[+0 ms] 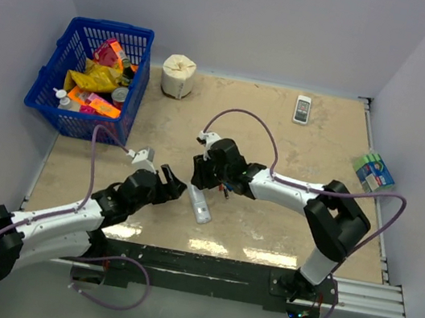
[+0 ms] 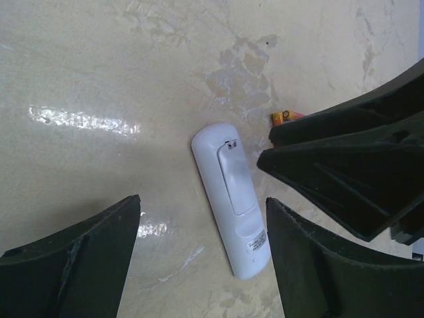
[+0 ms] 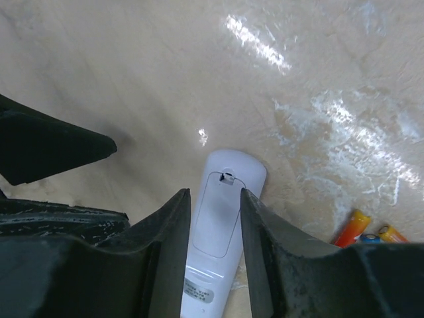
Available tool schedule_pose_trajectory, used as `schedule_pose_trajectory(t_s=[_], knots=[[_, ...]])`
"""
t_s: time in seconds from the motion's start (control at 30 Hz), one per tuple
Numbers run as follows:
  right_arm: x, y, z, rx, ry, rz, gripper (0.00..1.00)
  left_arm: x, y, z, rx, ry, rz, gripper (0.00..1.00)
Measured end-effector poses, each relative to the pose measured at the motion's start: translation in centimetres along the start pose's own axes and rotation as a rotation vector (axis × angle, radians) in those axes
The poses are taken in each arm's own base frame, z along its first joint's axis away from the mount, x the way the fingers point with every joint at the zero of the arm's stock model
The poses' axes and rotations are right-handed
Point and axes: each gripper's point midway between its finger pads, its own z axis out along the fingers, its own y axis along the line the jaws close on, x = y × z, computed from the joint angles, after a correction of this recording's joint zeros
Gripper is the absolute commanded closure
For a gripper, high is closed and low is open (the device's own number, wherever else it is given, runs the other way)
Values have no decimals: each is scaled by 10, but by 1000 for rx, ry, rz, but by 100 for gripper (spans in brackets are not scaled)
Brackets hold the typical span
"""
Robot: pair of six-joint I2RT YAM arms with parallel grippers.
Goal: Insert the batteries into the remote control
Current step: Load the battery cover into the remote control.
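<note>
Table (image 1: 281, 138) is glossy, so expect things to slide. The blue basket (image 1: 51, 99) and the other clutter sit well apart from the work area, so they pose no risk.

Both arms meet at mid-table, and that is your main hazard. From the left wrist view, the right gripper's (image 3: 214, 193) tips sit just beside the left gripper (image 1: 172, 181), so either arm moving inward could clip the other.

Left gripper: jaws spread wide, holding nothing, with the remote control (image 2: 232, 199) visible on the table between them.

Right gripper: jaws partly apart and empty. They hover above the remote's top end, not clamped on it.

The remote lies flat, back up, between the two grippers. Its battery cover (image 2: 233, 179) is on, so my read is that loading can't start yet.

The cover latch (image 3: 227, 177) is small. A fingertip that misses it will likely shove the whole remote across the table unless you pin it with the other arm.

The batteries (image 3: 354, 228) lie loose on the table near the remote's top end, close to the right gripper. They are round, so a nudge would likely send them rolling.
</note>
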Motion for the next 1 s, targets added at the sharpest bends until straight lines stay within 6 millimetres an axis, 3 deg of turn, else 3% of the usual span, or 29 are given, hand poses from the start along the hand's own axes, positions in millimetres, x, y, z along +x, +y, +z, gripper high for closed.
schedule_pose_trajectory(t_s=[0.17,0.3,1.0], knots=[[23,-6,11,6,75,36,67,7,-2,6,-9,44,-20,29],[28,-8,14,8,91,46,71,8,-1,11,-12,56,-35,40],[30,-16,21,40,87,17,78,21,7,33,-77,137,-52,44]])
